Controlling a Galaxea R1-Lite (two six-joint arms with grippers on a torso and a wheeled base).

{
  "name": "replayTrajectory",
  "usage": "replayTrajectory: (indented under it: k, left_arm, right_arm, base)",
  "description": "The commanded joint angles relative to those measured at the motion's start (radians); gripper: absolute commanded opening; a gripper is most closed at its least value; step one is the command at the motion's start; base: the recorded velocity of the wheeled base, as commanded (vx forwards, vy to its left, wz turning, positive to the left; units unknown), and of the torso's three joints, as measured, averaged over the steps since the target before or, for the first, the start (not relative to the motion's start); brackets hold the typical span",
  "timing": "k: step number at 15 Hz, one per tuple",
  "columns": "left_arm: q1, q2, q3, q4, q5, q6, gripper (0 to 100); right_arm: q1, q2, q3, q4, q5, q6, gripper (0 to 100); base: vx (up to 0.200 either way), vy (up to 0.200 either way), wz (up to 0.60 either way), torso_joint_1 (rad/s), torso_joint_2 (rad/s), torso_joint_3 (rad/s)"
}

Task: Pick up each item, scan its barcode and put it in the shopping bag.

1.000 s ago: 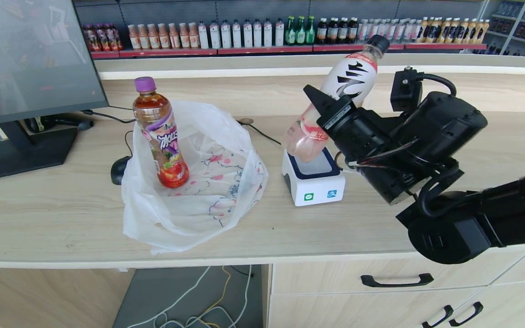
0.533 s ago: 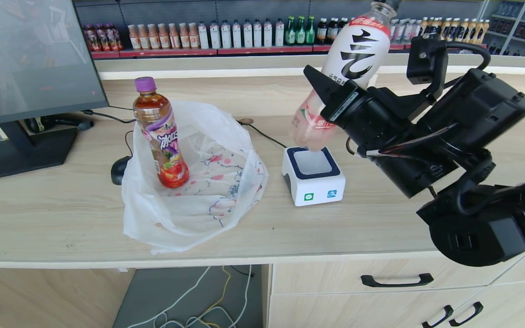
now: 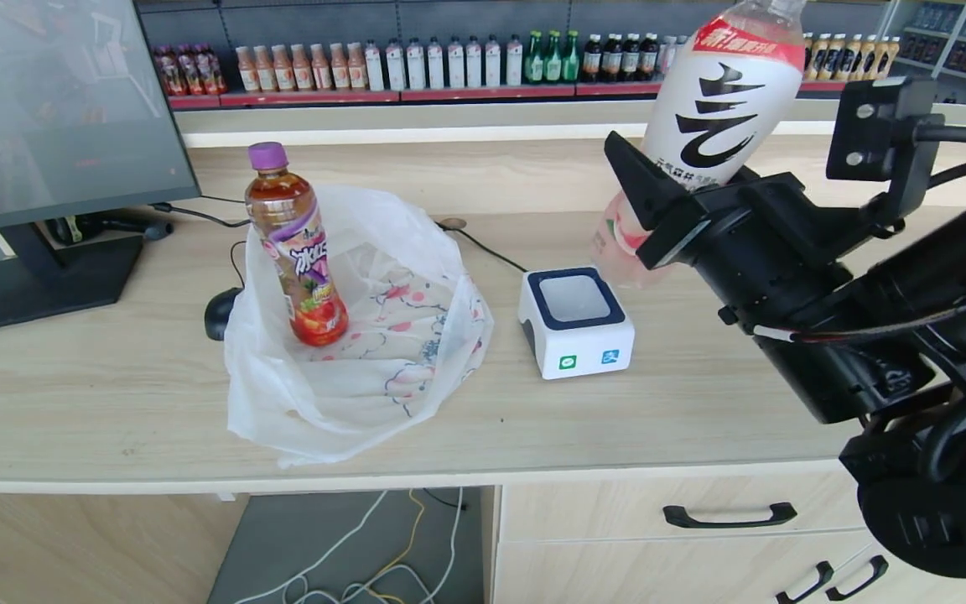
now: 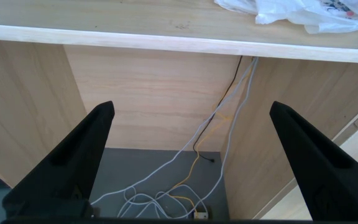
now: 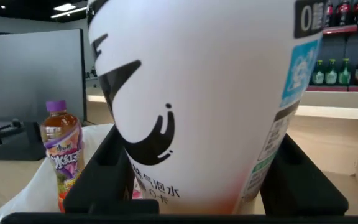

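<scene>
The right tool (image 3: 659,210) is clamped on the lower half of the white bottle (image 3: 705,109). In the right wrist view, dark fingers (image 5: 101,171) are seen pressed against both sides of its label. The bottle is held clear of the surface (image 3: 114,394) with its neck up and leaning slightly to the right. Its pink base is seen just beyond the far right corner of the scanner (image 3: 577,323), not over the scanner's window. The scanner is set near the middle of the surface. Just to its left lies the open bag (image 3: 382,335), whose front fold reaches close to the surface's front edge. A tea bottle (image 3: 294,247) is stood upright inside the bag, well apart from the right tool. The left tool (image 4: 191,106) is held below the front edge of the surface, its fingers spread wide with nothing between them, and cables (image 4: 185,186) are seen beyond it.
</scene>
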Motion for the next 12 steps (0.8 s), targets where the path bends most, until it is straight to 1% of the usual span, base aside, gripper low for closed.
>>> replayTrajectory:
  k: [1, 2, 3, 7, 12]
  left_arm:
    - [0.0, 0.0, 0.0, 0.0, 0.0, 0.0, 100]
    - [0.0, 0.0, 0.0, 0.0, 0.0, 0.0, 100]
    - [0.0, 0.0, 0.0, 0.0, 0.0, 0.001, 100]
    - [0.0, 0.0, 0.0, 0.0, 0.0, 0.0, 100]
    - [0.0, 0.0, 0.0, 0.0, 0.0, 0.0, 100]
  right_arm:
    - [-0.003, -0.01, 0.056, -0.031, -0.036, -0.024, 0]
    - [0.0, -0.009, 0.076, -0.034, -0.085, -0.028, 0]
    - [0.008, -0.007, 0.089, -0.034, -0.099, -0.03, 0]
    - [0.015, 0.028, 0.1, -0.034, -0.108, -0.033, 0]
    - [0.015, 0.077, 0.076, -0.034, -0.113, -0.022, 0]
  base:
    - [0.0, 0.0, 0.0, 0.0, 0.0, 0.0]
    - [0.0, 0.0, 0.0, 0.0, 0.0, 0.0]
    - [0.0, 0.0, 0.0, 0.0, 0.0, 0.0]
    - [0.0, 0.0, 0.0, 0.0, 0.0, 0.0]
    - [0.0, 0.0, 0.0, 0.0, 0.0, 0.0]
